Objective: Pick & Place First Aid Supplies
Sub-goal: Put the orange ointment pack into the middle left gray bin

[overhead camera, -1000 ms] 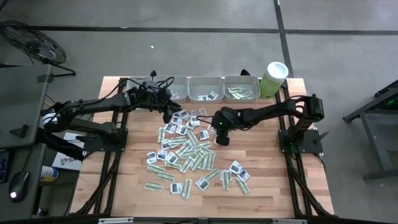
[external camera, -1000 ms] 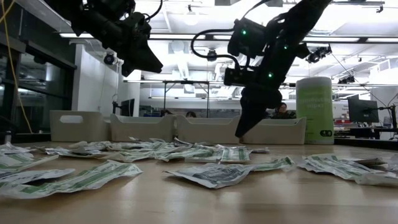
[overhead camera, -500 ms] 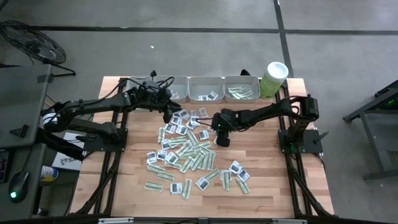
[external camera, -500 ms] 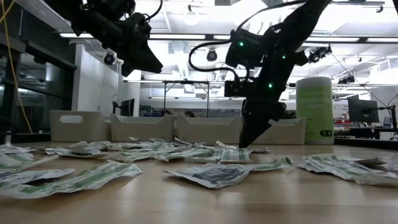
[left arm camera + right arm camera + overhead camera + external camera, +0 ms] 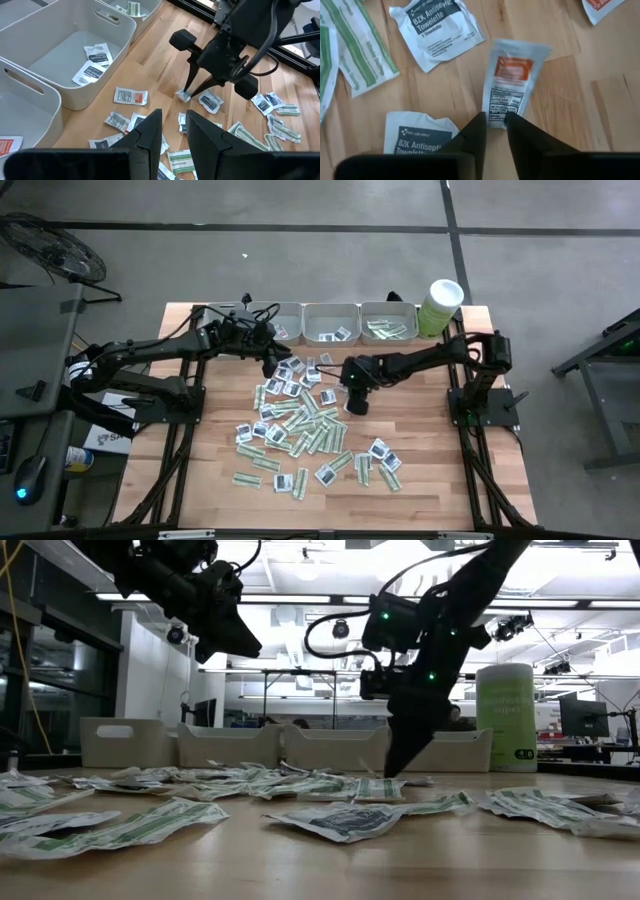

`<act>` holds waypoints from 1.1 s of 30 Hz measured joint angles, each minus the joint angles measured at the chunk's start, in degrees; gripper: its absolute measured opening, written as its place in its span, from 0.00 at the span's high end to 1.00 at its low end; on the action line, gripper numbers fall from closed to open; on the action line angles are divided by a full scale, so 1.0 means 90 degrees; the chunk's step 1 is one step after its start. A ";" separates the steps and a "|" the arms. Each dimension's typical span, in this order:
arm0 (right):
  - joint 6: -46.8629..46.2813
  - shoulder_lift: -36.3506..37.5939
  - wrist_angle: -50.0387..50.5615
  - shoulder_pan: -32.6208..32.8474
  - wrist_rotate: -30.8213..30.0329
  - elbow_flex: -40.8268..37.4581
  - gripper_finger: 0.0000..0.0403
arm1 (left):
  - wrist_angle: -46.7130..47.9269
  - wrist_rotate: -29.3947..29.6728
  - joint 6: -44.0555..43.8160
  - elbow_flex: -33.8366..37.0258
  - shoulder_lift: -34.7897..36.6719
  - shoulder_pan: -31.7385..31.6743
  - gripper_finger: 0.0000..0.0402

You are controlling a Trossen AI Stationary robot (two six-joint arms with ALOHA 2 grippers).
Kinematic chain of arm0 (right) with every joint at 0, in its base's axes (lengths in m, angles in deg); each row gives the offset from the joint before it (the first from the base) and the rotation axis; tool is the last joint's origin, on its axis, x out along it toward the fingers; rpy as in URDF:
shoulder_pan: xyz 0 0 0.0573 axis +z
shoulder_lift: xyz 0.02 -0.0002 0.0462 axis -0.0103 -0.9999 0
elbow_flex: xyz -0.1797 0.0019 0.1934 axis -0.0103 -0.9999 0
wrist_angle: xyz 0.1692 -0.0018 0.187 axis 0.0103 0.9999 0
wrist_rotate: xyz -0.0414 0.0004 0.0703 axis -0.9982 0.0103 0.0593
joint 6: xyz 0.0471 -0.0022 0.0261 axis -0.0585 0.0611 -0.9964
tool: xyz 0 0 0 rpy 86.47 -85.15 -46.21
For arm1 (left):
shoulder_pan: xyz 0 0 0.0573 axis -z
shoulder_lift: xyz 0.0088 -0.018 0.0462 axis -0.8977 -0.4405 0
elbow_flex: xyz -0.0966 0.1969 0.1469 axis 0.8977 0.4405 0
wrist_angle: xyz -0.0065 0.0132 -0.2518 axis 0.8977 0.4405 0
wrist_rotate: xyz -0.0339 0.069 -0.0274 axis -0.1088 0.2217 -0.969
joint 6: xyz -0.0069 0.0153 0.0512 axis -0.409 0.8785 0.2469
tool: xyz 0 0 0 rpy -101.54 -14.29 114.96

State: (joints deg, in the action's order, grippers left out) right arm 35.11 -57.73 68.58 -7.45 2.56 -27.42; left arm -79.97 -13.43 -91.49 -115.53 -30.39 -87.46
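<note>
Grey trays (image 5: 330, 323) at top centre hold few sachets; right gripper (image 5: 493, 121) pinches an orange-labelled sachet (image 5: 512, 85); left gripper (image 5: 171, 131) slightly apart, empty.

Right gripper (image 5: 494, 125) down at table level, jaws nearly together; left gripper (image 5: 170, 131) raised, jaws slightly apart.

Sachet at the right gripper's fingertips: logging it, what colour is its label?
Orange band on the white sachet; right wrist view.

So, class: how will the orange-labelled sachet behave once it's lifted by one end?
The sachet looks thin and flat, so probably light and floppy, drooping from the right gripper's pinch. Its glossy film may be slippery. It won't roll.
</note>
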 joint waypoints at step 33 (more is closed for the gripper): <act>-0.0984 0.0844 0.0191 -0.0035 0.0085 -0.0051 1.00 | 0.0013 -0.0019 0.0000 0.0001 0.0000 -0.0002 0.78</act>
State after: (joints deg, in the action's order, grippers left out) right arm 26.26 -50.14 70.30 -7.77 3.32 -27.88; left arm -79.86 -13.61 -91.49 -115.53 -30.39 -87.48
